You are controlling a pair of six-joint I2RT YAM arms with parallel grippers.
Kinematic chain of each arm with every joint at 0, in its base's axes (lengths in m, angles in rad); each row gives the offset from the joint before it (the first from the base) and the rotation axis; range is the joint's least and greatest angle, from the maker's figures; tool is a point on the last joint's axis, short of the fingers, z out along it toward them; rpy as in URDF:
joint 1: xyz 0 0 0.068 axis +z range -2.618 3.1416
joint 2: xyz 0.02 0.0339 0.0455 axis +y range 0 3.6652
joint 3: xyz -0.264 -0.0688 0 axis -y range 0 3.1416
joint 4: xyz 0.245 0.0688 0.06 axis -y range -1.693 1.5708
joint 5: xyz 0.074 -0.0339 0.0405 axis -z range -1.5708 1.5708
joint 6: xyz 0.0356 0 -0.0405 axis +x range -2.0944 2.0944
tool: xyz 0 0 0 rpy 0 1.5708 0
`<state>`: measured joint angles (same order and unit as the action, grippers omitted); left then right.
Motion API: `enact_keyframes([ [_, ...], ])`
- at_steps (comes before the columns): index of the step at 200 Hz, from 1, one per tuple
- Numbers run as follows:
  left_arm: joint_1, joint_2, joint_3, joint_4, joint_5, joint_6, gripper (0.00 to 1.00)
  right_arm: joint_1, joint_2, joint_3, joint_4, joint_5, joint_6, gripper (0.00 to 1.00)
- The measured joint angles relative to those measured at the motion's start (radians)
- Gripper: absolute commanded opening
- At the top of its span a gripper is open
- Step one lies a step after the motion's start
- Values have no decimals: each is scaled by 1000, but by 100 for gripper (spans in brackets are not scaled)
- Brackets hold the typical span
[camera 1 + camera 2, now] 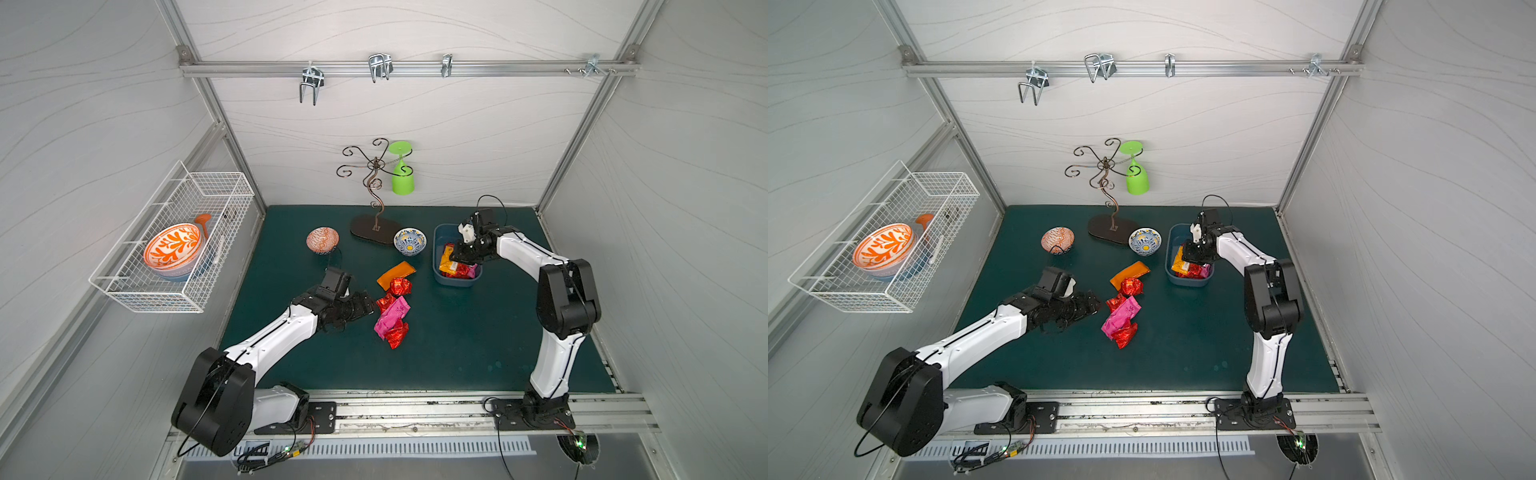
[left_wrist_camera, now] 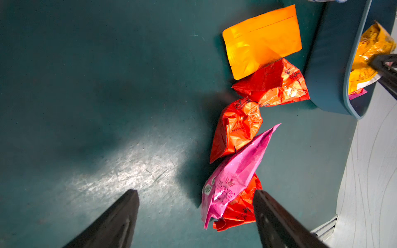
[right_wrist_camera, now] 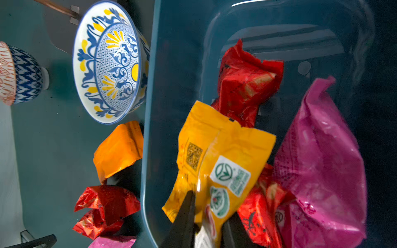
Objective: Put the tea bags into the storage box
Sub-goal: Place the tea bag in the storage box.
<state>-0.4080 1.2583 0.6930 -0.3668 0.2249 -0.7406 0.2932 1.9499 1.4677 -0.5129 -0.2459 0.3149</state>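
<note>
Several tea bags lie in a row on the green mat: an orange one (image 1: 396,274) (image 2: 262,40), red ones (image 1: 400,286) (image 2: 236,128), a pink one (image 1: 392,316) (image 2: 232,182). My left gripper (image 1: 368,305) (image 2: 195,191) is open beside that row, with the pink bag and a red one under it just inside one finger. The blue storage box (image 1: 436,249) (image 3: 150,128) holds red (image 3: 245,81) and pink (image 3: 322,161) bags. Over the box, my right gripper (image 1: 459,259) (image 3: 211,204) is shut on a yellow tea bag (image 3: 225,150).
A blue-and-yellow bowl (image 1: 409,241) stands just left of the box, with a red patterned bowl (image 1: 322,240) farther left. Behind them is a metal stand (image 1: 374,226) holding a green glass (image 1: 402,174). A white wire basket (image 1: 174,245) with bowls hangs on the left wall.
</note>
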Motion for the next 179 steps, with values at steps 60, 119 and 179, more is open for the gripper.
enact_keyframes([
  [60, 0, 0, 0, 0, 0, 0, 88, 54, 28, 7, -2, 80, -47, 46],
  [119, 0, 0, 0, 0, 0, 0, 88, 69, -59, -135, -24, 113, -72, 48],
  [179, 0, 0, 0, 0, 0, 0, 88, 69, -216, -260, -76, 114, -69, 60],
])
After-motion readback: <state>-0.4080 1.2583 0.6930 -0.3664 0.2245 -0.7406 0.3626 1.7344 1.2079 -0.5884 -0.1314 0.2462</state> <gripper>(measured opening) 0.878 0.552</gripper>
